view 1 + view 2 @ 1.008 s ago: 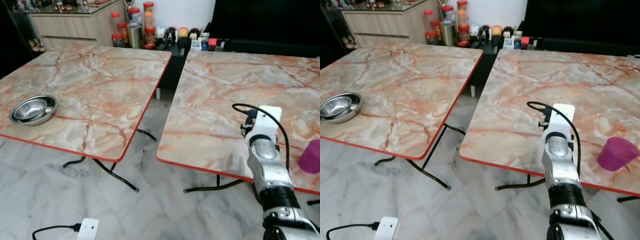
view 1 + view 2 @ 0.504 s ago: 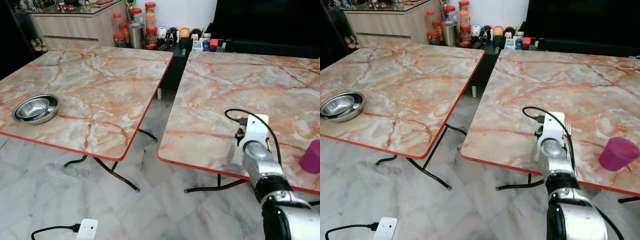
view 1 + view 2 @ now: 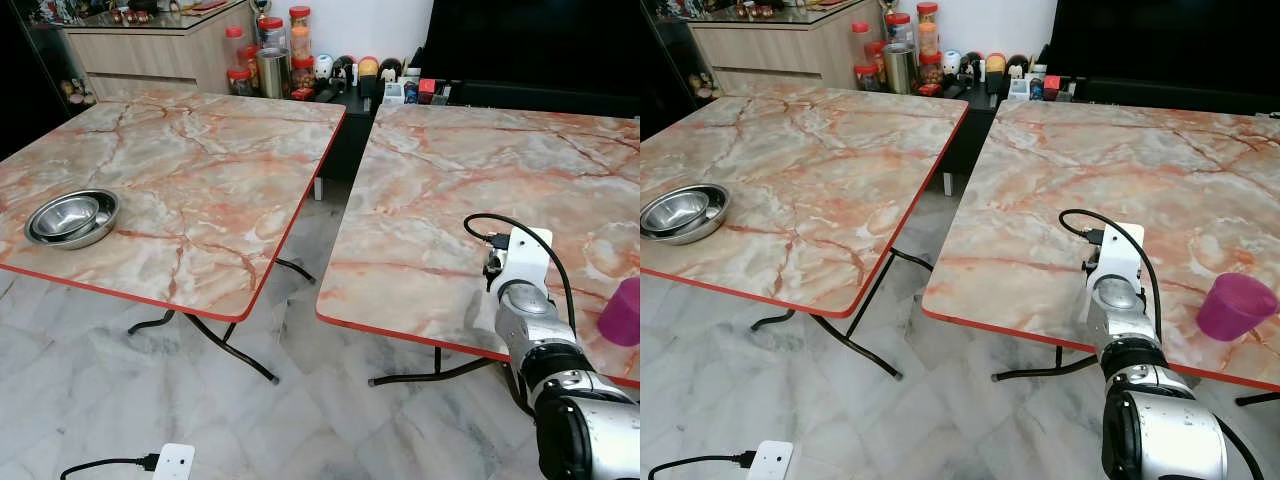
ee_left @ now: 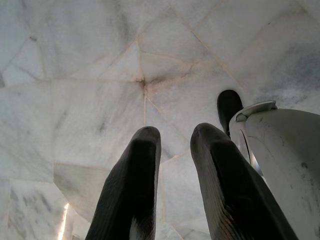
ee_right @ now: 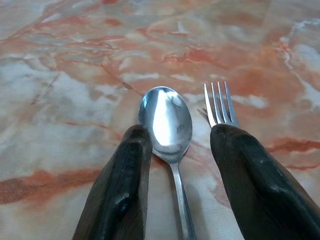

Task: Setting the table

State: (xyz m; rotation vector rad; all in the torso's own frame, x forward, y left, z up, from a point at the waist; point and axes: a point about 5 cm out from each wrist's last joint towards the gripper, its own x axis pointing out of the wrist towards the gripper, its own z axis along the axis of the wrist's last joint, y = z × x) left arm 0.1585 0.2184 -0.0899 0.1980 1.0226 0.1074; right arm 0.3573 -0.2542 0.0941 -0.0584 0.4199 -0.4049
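A steel spoon (image 5: 165,120) lies on the right marble table (image 3: 430,190), bowl up. A fork (image 5: 218,102) lies beside it, only its tines showing past one finger. My right gripper (image 5: 182,132) is low over the table near the front edge, open, with the spoon between its fingers (image 5: 125,175) but not pinched. From the head, the right arm (image 3: 1118,290) covers both pieces. A purple cup (image 3: 1235,305) stands to the right of the arm. My left gripper (image 4: 175,137) hangs over the floor, fingers slightly apart and empty.
The left marble table (image 3: 200,170) carries stacked steel bowls (image 3: 70,217) near its left edge. A gap of tiled floor separates the two tables. Jars and a cabinet (image 3: 150,60) stand at the back. The white camera mount on my left gripper is above the floor.
My right wrist moved left and closer to the table's front edge, then back a little to the right. The head view shifted slightly.
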